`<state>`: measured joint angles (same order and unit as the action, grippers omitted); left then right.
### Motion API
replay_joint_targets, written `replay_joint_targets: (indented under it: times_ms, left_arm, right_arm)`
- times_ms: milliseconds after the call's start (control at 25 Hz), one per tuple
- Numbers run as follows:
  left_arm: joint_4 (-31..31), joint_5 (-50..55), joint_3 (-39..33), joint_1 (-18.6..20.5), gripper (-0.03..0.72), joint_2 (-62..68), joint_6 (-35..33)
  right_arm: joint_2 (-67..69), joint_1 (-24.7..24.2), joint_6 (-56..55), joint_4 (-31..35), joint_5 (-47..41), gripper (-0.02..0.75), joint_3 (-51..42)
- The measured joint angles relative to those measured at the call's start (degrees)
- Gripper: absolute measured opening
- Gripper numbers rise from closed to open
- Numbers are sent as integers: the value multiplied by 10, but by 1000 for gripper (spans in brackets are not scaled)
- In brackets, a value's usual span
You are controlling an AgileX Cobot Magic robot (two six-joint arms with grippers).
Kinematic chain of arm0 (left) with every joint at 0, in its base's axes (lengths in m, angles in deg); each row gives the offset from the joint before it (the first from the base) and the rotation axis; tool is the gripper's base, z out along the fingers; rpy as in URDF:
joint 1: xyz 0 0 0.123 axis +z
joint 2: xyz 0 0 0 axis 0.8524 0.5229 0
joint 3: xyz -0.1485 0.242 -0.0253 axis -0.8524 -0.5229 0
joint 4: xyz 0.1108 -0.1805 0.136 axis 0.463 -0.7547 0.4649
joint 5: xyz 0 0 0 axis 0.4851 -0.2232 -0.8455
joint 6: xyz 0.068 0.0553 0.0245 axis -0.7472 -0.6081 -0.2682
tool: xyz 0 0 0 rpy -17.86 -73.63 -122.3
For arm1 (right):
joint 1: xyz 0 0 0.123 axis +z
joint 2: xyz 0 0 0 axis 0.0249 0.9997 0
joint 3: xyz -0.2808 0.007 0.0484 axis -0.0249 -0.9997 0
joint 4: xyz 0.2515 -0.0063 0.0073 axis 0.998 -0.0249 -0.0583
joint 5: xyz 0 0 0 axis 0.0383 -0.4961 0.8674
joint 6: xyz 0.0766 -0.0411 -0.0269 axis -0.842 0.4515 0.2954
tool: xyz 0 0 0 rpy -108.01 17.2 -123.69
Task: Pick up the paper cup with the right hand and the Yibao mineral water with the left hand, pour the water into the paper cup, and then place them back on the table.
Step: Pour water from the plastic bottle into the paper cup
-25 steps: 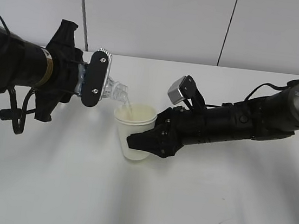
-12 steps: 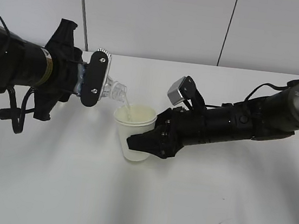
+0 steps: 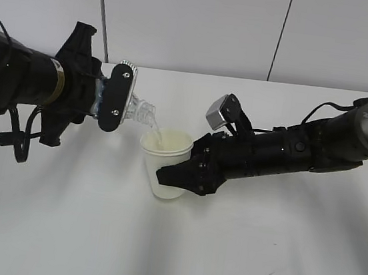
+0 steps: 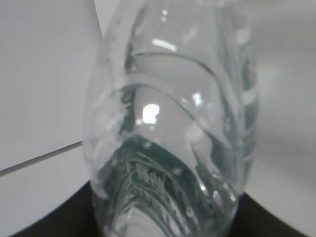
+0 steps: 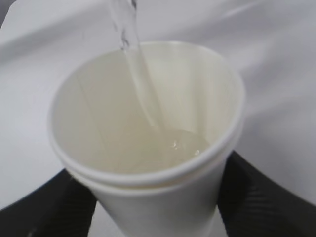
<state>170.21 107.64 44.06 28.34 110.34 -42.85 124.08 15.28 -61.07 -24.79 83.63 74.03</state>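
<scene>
Exterior view, left hand (image 3: 112,95) grasping tilted Yibao mineral water (image 3: 140,112) over paper cup (image 3: 165,163) rim, right hand (image 3: 179,174) clenched on cup, bare table (image 3: 238,245) around.

My left hand (image 3: 112,96) hides most of the Yibao mineral water (image 3: 140,111), whose mouth runs off the top of my left wrist view, while my right hand (image 3: 186,171) covers the paper cup's (image 3: 166,154) right side.

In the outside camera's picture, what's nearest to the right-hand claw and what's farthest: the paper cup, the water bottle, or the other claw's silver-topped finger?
From the right gripper:
1. Paper cup, clamped in it.
2. Water bottle, tilted above the cup's left rim.
3. Left gripper, farther left, holding the bottle.
</scene>
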Motion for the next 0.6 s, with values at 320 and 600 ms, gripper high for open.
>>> replay_joint_targets:
  times_ms: [320,600]
  left_arm:
    - [3,1,0,0,339,0,0]
    - [6,1,0,0,338,0,0]
  right_arm:
    - [1,0,0,-1,-1,540,0]
    - [4,0,0,-4,-2,540,0]
